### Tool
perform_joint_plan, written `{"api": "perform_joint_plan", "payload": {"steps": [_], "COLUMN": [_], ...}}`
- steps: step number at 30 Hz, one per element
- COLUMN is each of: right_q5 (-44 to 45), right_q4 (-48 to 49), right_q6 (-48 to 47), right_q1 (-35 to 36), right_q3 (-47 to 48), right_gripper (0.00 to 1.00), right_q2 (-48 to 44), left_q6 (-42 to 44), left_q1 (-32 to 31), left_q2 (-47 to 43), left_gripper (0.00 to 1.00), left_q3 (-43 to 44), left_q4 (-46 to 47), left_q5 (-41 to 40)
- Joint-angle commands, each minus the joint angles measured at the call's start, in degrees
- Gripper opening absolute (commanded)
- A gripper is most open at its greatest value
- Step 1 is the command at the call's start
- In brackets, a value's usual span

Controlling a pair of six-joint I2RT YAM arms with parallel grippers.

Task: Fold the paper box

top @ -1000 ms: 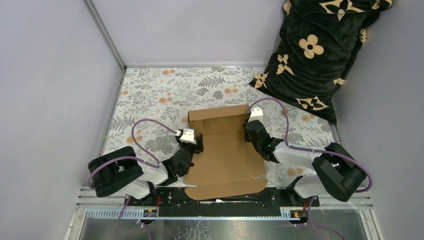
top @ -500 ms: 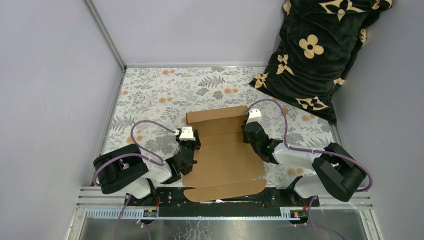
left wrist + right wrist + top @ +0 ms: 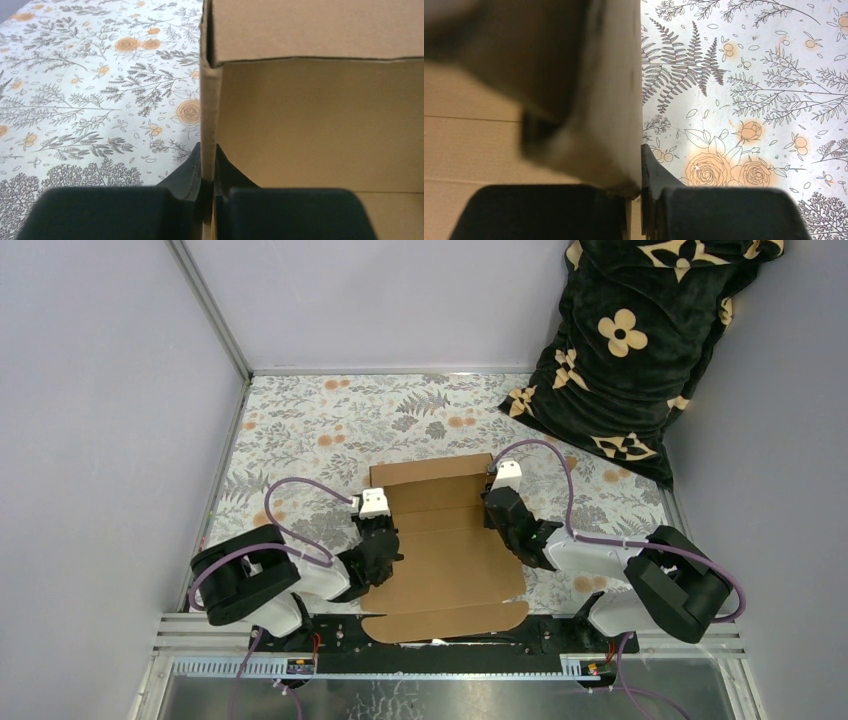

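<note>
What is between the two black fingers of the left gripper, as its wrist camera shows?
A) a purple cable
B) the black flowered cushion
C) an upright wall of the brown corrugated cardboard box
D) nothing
C: the left gripper is shut on an upright wall of the brown corrugated cardboard box.

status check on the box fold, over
Left gripper shut on paper box, left wall. Right gripper shut on right wall. Near flap flat. Black pillow back right, apart.
</note>
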Motion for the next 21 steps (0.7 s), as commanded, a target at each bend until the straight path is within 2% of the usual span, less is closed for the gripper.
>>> {"api": "perform_joint_plan", "payload": {"steps": [1,3,7,12,14,16,19,21], "right_q5": [0.32,0.88,2.06,3.52,3.74,4.03,3.87,3.45], "right_q4": [-4.7,-4.82,-5.54,-6.69,-7.1,-7.59,-7.72,-7.61], "right_q6": [3.3,4.0,5.44,6.89,6.96,6.96,6.91,6.76], "right_q1": [1.96,2.49,3.59,4.33,4.34,4.34,4.34,4.38], "right_q3": [0.47,0.51,0.89,1.02,1.15,1.07,0.97,1.19], "right_gripper": [0.03,0.03,0.03,0.03,0.03,0.03,0.03,0.03], "right_q2": [0.62,0.82,1.42,1.38,1.29,0.95,0.34,0.23], "left_q6": [-4.52,-6.47,-12.2,-24.27,-37.5,-56.06,-84.69,-110.14], "left_q1": [0.38,0.37,0.38,0.38,0.38,0.38,0.15,-0.68], "left_q2": [1.78,2.39,3.77,6.17,6.95,9.22,16.38,23.52], "left_gripper": [0.06,0.0,0.0,0.0,0.0,0.0,0.0,0.0], "left_q3": [2.45,3.32,6.12,12.36,16.27,21.58,30.73,36.06], "left_q4": [-4.71,-7.49,-16.02,-33.43,-48.72,-71.28,-102.95,-127.23], "left_q5": [-5.1,-6.34,-10.68,-16.75,-18.84,-20.95,-22.81,-24.64]}}
